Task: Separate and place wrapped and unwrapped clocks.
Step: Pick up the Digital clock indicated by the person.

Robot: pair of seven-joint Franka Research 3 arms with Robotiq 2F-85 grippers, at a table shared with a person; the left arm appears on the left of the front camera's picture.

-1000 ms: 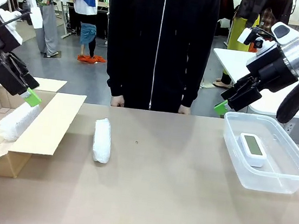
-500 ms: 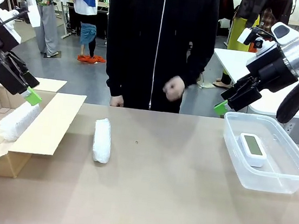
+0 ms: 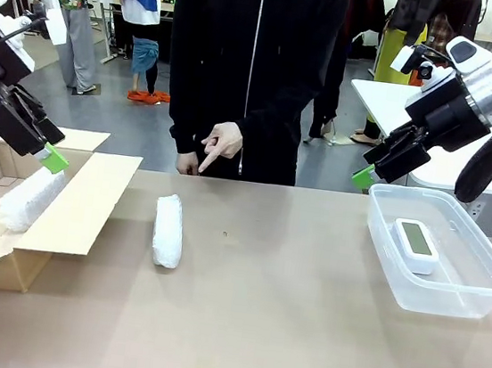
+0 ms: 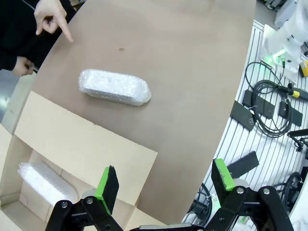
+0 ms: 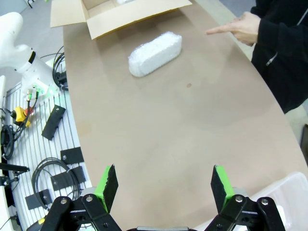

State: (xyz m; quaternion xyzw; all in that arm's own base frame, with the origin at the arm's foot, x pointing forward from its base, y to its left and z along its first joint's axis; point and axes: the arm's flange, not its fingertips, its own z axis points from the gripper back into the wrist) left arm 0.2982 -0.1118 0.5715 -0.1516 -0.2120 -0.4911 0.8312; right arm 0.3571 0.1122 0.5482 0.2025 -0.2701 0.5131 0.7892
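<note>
Meanwhile, the left gripper (image 4: pixel 165 178) hung wide open and empty above the cardboard box (image 3: pixel 92 196). One wrapped bundle (image 3: pixel 29 198) lay inside the box, just below the gripper's green pads. The second wrapped bundle (image 3: pixel 167 230) lay on the bare desk (image 3: pixel 284 314), near the box's flap and well apart from both grippers. A person's hand (image 3: pixel 221 143) pointed a finger down toward that bundle from the far edge. The right gripper (image 5: pixel 163 185) was likewise spread open with nothing between its fingers, raised above the far corner of the clear plastic tub (image 3: pixel 446 198) nearest the desk's middle. The unwrapped clock (image 3: pixel 415 243) lay screen up in the tub, below that gripper and off to its side.
</note>
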